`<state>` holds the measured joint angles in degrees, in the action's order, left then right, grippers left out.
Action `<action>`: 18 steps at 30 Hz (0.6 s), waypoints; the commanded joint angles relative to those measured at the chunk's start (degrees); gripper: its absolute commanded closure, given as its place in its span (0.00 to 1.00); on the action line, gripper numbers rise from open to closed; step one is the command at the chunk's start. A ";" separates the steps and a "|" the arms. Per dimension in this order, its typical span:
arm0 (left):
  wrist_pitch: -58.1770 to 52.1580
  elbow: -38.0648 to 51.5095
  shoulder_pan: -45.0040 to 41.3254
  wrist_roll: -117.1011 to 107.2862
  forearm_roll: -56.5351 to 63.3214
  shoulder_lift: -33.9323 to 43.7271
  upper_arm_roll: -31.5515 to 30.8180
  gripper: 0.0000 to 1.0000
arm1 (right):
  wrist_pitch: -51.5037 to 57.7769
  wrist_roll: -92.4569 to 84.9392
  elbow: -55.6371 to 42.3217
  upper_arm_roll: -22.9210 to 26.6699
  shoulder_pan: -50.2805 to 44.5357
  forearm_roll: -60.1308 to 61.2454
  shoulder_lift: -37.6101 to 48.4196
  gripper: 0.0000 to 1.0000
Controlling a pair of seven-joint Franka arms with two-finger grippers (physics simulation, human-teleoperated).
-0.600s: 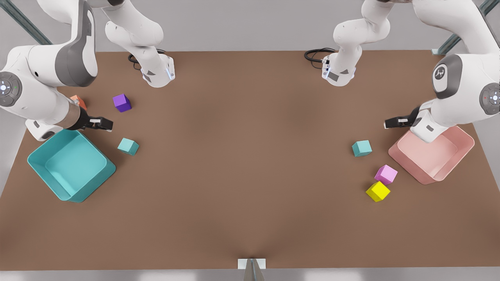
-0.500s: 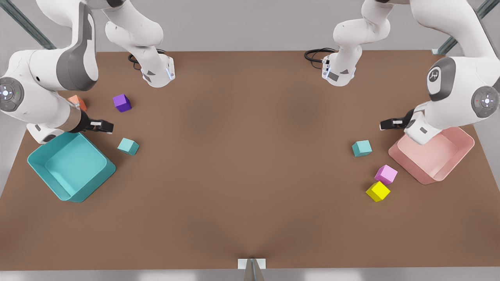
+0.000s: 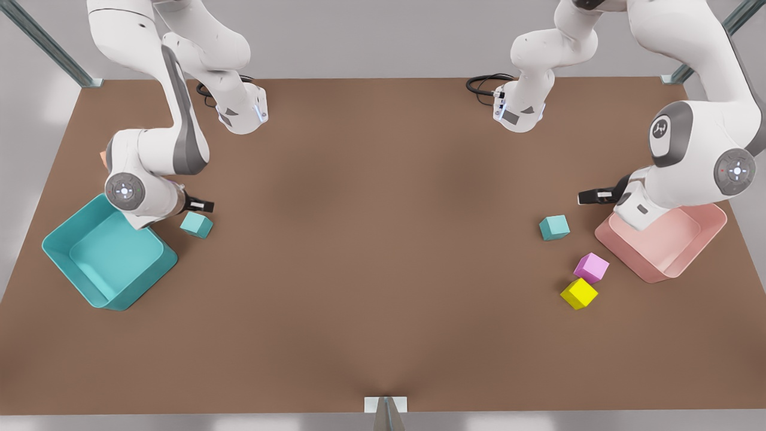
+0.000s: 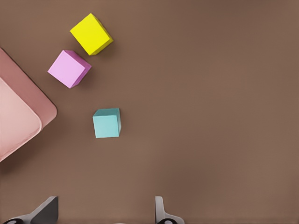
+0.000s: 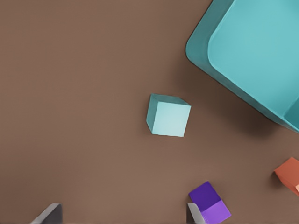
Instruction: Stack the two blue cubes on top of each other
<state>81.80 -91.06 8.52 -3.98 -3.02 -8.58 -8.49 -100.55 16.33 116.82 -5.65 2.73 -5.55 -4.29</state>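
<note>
Teal cubes sit well apart on my table: one (image 3: 196,224) beside the teal bin (image 3: 108,258), under my right gripper (image 3: 203,206); the other (image 3: 554,227) near my left gripper (image 3: 589,196), both spread, empty, for approach

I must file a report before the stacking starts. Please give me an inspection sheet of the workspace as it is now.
Surface: brown table, flat, no spills seen.
Job's things: blue cube by the teal bin and blue cube by the pink bin, far apart, both on the table, not stacked.
Clutter: teal bin, pink bin, pink cube, yellow cube, purple cube, orange cube.
Grippers: right gripper open, close to the cube by the teal bin; left gripper open, above the table near the pink bin. Neither holds anything.
Cables: black cable coiled at an arm base.
Surroundings: metal strut, grey background.
</note>
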 commanded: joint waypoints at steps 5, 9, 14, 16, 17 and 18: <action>-0.59 0.01 0.01 0.03 -0.06 0.05 -0.03 0.00 | -15.38 12.77 2.71 0.12 5.09 4.41 -2.22 0.00; -0.59 0.01 -0.17 -0.06 -0.06 -0.21 -0.03 0.00 | -22.14 12.50 5.44 0.12 5.18 4.32 -2.83 0.00; -0.59 0.01 -0.17 -0.15 -0.06 -0.48 -0.03 0.00 | -24.96 7.15 7.20 0.12 7.20 3.97 -4.94 0.00; -1.82 0.01 0.10 -0.06 -0.06 -1.00 -0.03 0.00 | -24.78 1.61 7.99 0.12 9.39 4.32 -5.82 0.00; -2.00 0.01 0.10 -0.06 -0.06 -1.00 -0.03 0.00 | -24.78 1.08 7.99 0.12 9.75 4.32 -6.08 0.00; -2.08 0.01 0.10 -0.15 -0.06 -1.09 -0.03 0.00 | -24.78 0.11 8.16 0.12 9.92 4.32 -6.17 0.00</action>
<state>80.64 -91.08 8.61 -4.03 -3.12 -9.64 -8.49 -123.06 21.42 125.09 -5.53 12.64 -1.38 -10.34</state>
